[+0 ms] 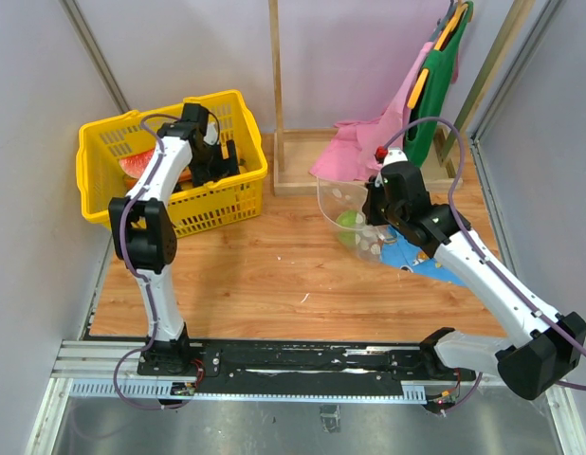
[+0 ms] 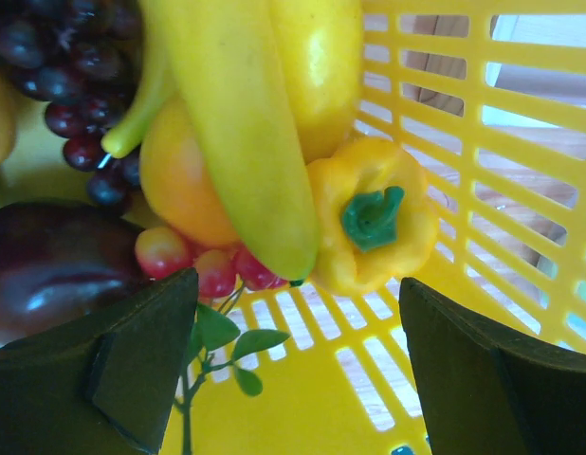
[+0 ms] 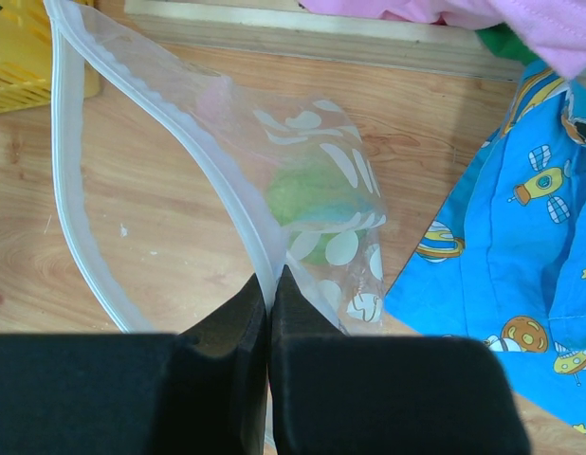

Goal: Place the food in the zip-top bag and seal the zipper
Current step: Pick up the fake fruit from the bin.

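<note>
My left gripper reaches down into the yellow basket, open with nothing between its fingers. Just beyond its fingertips lie the food items: a banana, a yellow pepper, an orange, dark grapes, a dark purple piece and red cherries. My right gripper is shut on the white zipper of the clear dotted zip-top bag and holds its mouth up and open. A green round fruit lies inside the bag.
The basket stands at the back left against the wall. A blue patterned cloth lies under and right of the bag. Behind it are a pink cloth, a wooden frame and a green board.
</note>
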Motion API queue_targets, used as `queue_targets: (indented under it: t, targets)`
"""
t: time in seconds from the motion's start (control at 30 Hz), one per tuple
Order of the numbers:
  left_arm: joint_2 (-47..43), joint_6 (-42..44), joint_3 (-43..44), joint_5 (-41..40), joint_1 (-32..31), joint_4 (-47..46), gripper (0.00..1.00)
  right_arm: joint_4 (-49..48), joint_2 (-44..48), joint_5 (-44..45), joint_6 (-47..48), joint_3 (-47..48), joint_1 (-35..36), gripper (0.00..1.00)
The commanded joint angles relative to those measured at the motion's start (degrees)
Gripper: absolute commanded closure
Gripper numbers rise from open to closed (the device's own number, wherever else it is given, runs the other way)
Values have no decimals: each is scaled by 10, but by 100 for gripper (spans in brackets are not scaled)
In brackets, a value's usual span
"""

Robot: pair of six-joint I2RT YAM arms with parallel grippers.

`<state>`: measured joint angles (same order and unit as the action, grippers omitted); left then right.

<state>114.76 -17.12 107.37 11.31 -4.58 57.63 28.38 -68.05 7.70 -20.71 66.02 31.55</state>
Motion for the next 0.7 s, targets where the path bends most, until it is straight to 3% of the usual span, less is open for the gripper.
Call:
queue_targets:
  t: [0.0, 0.23, 0.67]
  targets:
    - [19, 7, 10, 20, -10, -4, 10, -6, 5, 5, 4, -9, -14, 98]
    - [45, 6, 4, 12, -24, 2, 10, -8, 2, 0, 1, -10, -15, 98]
    - [45, -16, 24, -166, -14, 42, 10, -8, 3, -1, -3, -13, -17, 98]
